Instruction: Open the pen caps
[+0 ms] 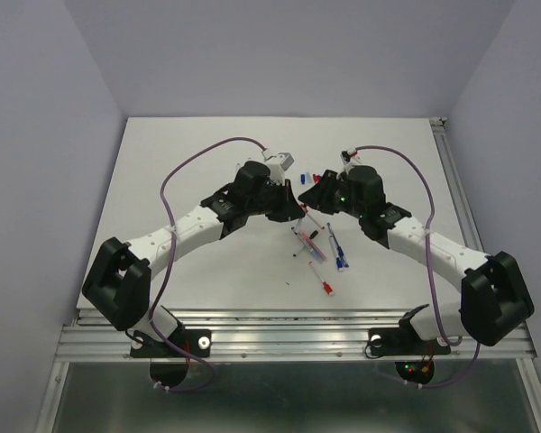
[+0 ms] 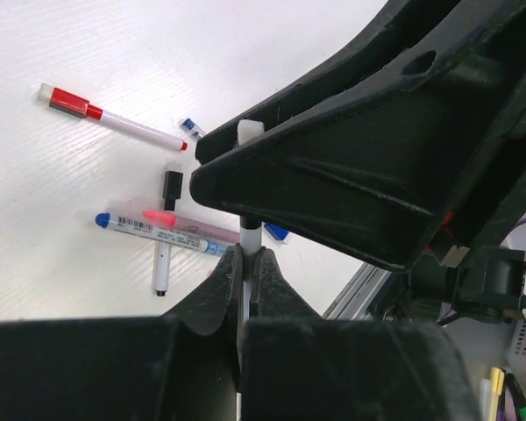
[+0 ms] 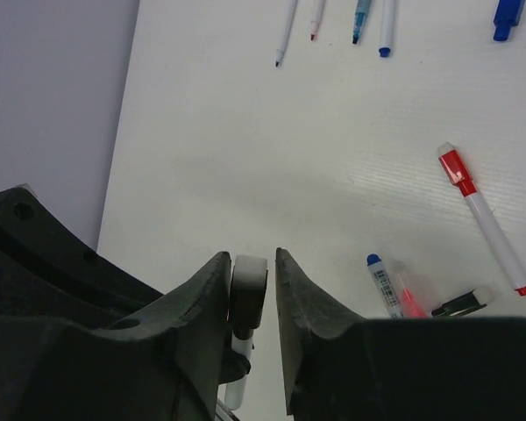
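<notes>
Left gripper [image 2: 247,256] is clenched on a thin white pen [image 2: 251,232]; its black pen cap [image 3: 248,294] with a pale end stands just beyond those fingertips, between the right gripper [image 3: 250,256] jaws, touching one; whether pinched, I cannot tell. It looks light, stiff and slick; best gripped squarely across the cap and pulled straight off.

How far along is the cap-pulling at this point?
Done: several bare-tipped pens lie at the top of the right wrist view, with a loose blue cap beside them. In hand: the left claw is shut on a white pen, and the right claw straddles its cap but is not visibly clamped. Left: the crossed pens on the table. Whether each is capped is unclear.
</notes>
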Robot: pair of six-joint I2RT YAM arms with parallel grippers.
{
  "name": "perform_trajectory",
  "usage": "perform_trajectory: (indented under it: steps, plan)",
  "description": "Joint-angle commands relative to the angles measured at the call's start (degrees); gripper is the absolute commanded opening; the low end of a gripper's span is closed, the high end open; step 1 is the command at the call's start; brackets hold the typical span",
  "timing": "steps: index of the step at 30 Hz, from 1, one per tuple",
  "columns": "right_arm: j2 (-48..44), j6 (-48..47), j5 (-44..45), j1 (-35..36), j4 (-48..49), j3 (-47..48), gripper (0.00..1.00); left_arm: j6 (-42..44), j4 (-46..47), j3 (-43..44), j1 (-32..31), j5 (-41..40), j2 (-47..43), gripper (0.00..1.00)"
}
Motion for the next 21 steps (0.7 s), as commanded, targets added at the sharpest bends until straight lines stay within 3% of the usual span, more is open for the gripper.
perform_trajectory:
  steps: [1, 3, 6, 7, 14, 21]
  plan:
    - [0.6, -0.8, -0.7, -0.3, 1.1, 4.5, 0.23, -0.2, 2.7, 2.2, -0.3, 0.1, -0.7, 0.0]
    - [0.7, -1.2, -0.4, -0.4, 0.1, 5.2, 0.14, -0.3, 2.5, 2.4, -0.2, -0.1, -0.2, 0.0]
    - [0.7, -1.4, 0.9, -0.3, 0.2, 5.6, 0.1, -0.4, 2.0, 1.8, -0.2, 0.4, 0.0, 0.0]
    - [0.8, -1.3, 1.6, -0.3, -0.2, 5.7, 0.01, -0.6, 1.3, 1.7, -0.3, 0.5, 0.0, 0.0]
    - [5.4, -2.3, 12.8, -1.0, -5.6, 13.1, 0.01, -0.8, -6.2, -5.3, -1.4, 0.4, -1.3, 0.0]
    - [14.4, -4.1, 16.0, -7.2, -6.8, 24.9, 0.01, -3.9, -11.6, -13.9, -4.5, -0.6, -8.5, 0.0]
